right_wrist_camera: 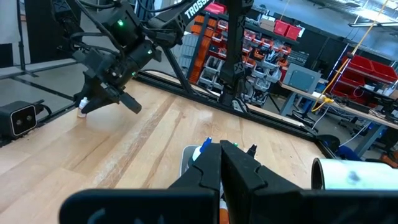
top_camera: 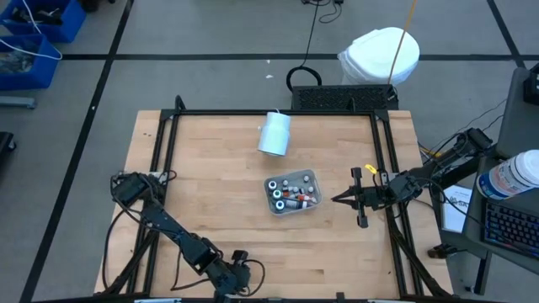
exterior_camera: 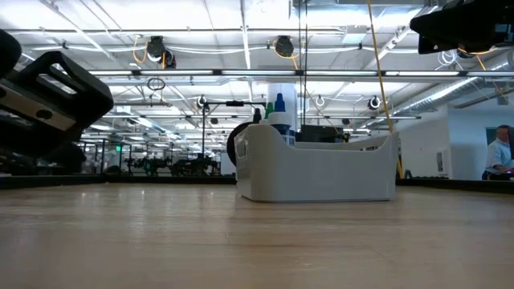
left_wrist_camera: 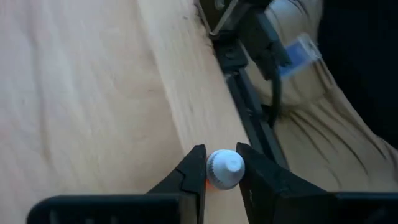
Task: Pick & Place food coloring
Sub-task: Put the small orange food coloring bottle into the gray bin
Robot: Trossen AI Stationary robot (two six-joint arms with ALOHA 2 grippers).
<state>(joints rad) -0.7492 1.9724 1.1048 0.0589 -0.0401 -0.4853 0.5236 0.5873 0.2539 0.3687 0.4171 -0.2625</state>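
Observation:
One small food coloring bottle (left_wrist_camera: 225, 169) with a white ribbed cap and a reddish body stands near the table's front edge. My left gripper (left_wrist_camera: 221, 155) is down over it, shut on its cap; it also shows in the high view (top_camera: 242, 257) and the right wrist view (right_wrist_camera: 83, 107). Several more small bottles lie in the pale grey tray (top_camera: 312, 176) at mid-table. My right gripper (top_camera: 337, 199) hovers shut to the right of the tray, touching nothing; its own view shows its fingers together (right_wrist_camera: 221, 155). My left gripper pinches the bottle's white cap (left_wrist_camera: 217, 167) between its two fingers, one on each side. The fingers slant downward toward the table's near edge. The bottle stands upright, cap up; whether its base rests on the wood is hidden by the fingers.
A pale blue-white cylinder (top_camera: 274, 133) lies on its side beyond the tray. The dark frame rails (top_camera: 383, 151) run along the table's sides and back. The table's edge and a dark rail (left_wrist_camera: 249, 118) pass just beside my left gripper. A person (exterior_camera: 499, 152) stands far off in the room.

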